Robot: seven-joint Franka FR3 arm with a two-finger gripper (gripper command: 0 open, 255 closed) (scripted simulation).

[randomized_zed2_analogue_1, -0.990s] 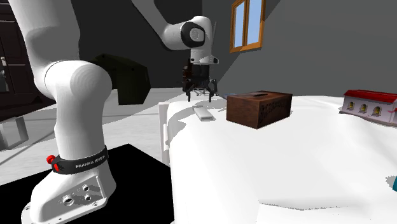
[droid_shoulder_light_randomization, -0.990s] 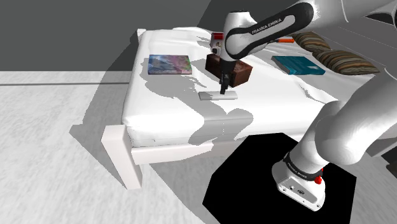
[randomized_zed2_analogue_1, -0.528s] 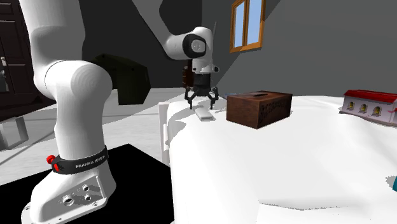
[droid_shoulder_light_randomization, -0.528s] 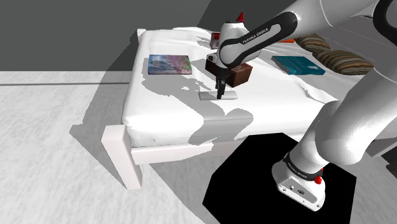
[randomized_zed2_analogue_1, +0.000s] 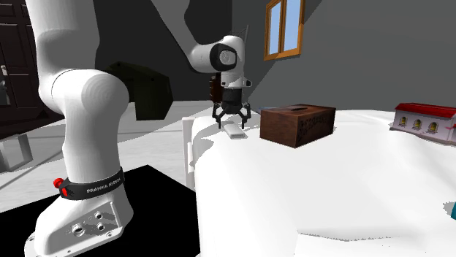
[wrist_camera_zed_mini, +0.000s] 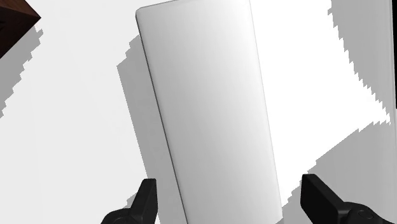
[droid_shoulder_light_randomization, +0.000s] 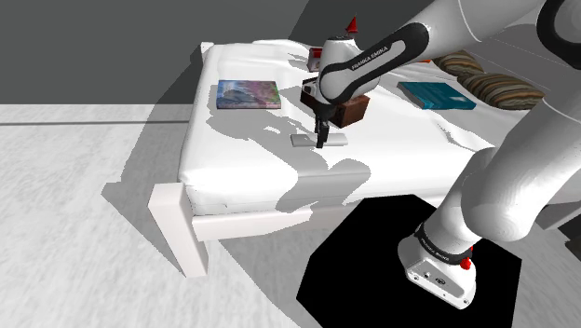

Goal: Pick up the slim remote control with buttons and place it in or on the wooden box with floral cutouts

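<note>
The slim, flat, plain pale-grey remote [droid_shoulder_light_randomization: 308,140] [randomized_zed2_analogue_1: 235,133] [wrist_camera_zed_mini: 210,108] lies on the white bed [droid_shoulder_light_randomization: 242,154] [randomized_zed2_analogue_1: 329,190], near the edge closest to the robot's stand. The dark brown wooden box [droid_shoulder_light_randomization: 355,110] [randomized_zed2_analogue_1: 298,124] [wrist_camera_zed_mini: 13,19] sits just beyond it, not touching. The all-black gripper [droid_shoulder_light_randomization: 322,143] [randomized_zed2_analogue_1: 232,121] [wrist_camera_zed_mini: 230,191] hangs low over the remote, fingers spread apart, one along each long side, gripping nothing.

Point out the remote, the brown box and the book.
remote [wrist_camera_zed_mini: 210,108], wrist view, middle of top face.
brown box [randomized_zed2_analogue_1: 280,128], second exterior view, near side wall.
book [droid_shoulder_light_randomization: 248,94], shoulder view, cover centre.
</note>
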